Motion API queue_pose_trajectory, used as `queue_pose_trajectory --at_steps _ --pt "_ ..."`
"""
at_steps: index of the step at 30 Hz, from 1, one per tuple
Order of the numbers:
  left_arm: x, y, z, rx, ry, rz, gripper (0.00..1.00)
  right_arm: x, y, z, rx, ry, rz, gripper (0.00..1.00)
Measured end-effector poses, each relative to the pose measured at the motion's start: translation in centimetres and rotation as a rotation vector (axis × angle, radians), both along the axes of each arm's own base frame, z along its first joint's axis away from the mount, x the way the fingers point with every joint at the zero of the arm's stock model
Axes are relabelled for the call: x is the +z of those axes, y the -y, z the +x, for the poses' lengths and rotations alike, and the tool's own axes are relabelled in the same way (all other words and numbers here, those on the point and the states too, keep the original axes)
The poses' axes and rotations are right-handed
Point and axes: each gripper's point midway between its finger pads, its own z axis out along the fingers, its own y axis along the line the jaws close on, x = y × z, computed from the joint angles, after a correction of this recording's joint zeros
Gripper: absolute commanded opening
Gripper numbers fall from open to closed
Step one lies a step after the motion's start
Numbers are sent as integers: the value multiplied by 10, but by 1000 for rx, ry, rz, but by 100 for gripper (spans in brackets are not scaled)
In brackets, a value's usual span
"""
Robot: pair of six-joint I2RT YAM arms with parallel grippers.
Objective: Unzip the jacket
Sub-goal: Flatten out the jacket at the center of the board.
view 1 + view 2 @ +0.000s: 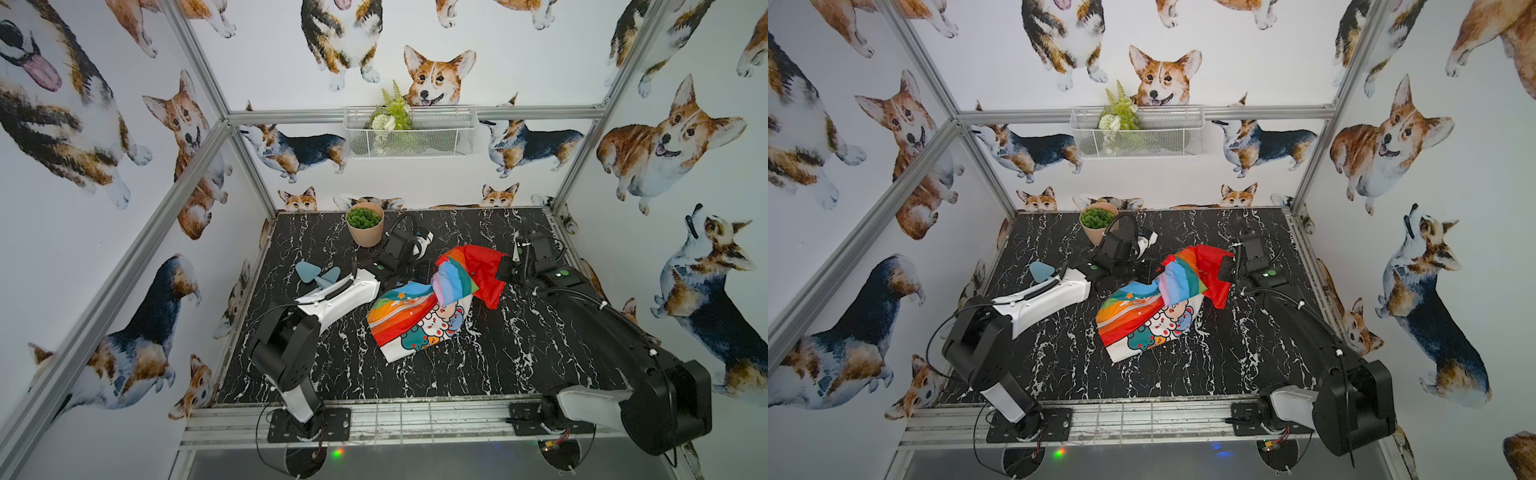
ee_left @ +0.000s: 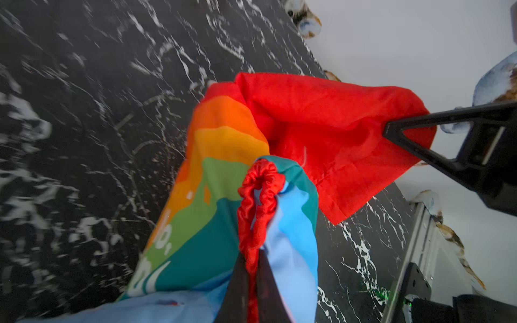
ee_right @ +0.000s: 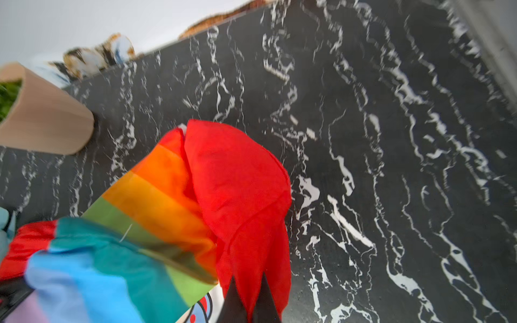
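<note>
In both top views the jacket (image 1: pixel 415 316) lies crumpled on the middle of the black marbled desk (image 1: pixel 415 386), with its far end lifted off the surface. The near part shows curved rainbow stripes beside a white panel of cartoon animals, and a thin white zipper (image 1: pixel 399 307) line crosses the stripes. The red hood (image 1: pixel 482 266) hangs at the far right, caught by the right pincer (image 1: pixel 500 270). The left pincer (image 1: pixel 430 272) is mostly hidden behind a raised pale blue and pink sleeve (image 1: pixel 449 282). A potted plant (image 1: pixel 365 224) stands at the far edge, apart from the jacket.

In the left wrist view, the left pincer (image 2: pixel 251 260) is pressed together on a gathered red elastic cuff (image 2: pixel 257 201) at the end of the blue sleeve. Orange, yellow, green and teal bands with white lettering run alongside. Beyond them the right pincer (image 2: pixel 391 131) pinches the hood's edge.

In the right wrist view, the right pincer (image 3: pixel 248 279) is clamped on a fold of red hood cloth, which bunches between its dark tips. The rainbow stripes spread beside it, above the desk.
</note>
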Motion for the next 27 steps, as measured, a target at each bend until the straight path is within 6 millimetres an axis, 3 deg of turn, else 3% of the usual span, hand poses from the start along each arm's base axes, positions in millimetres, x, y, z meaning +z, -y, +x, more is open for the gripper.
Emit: queue_pose_trajectory --at_steps 4,10,16,22,24,27 --pt "60 -39 1 137 172 34 0 51 16 5 -70 134 6 0" --pt "129 -101 -9 328 356 73 0 123 40 3 -153 301 28 0" --pt "204 -142 -32 425 505 34 0 195 54 -5 -179 449 28 0" --pt "243 -156 -59 404 573 -36 0 253 67 -24 -206 576 27 0" --pt "247 -153 -63 377 573 -48 0 256 70 -30 -211 582 14 0" --pt "234 -138 -63 307 533 -40 0 250 73 -38 -211 561 -5 0"
